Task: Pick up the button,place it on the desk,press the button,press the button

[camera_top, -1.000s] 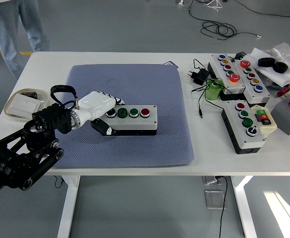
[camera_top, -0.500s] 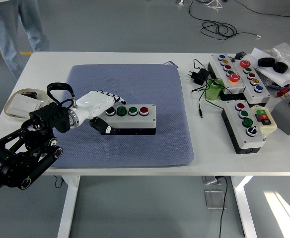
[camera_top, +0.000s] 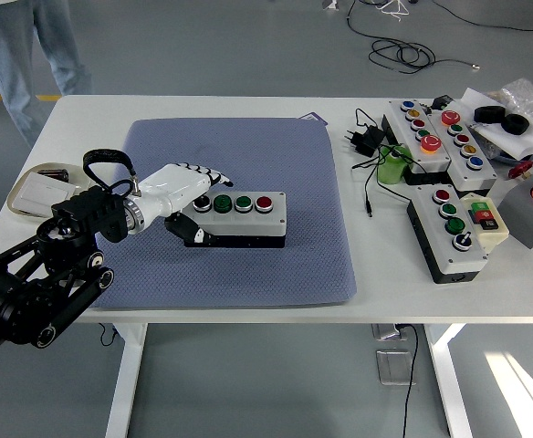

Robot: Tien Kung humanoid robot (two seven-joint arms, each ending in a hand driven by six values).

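Observation:
A grey button box with a black, two green and a red button lies on the blue-grey mat near its middle. My left hand, white with black fingertips, is open at the box's left end: fingers stretch out above it by the black button and the thumb is by its front side. The box rests on the mat. My right arm is out of view.
A shallow dish with a card sits at the table's left edge. At the right lie three more button boxes, a green roll, a plug and cables. A person's legs stand at the far left.
My left hand and the box have shifted slightly to the left on the mat.

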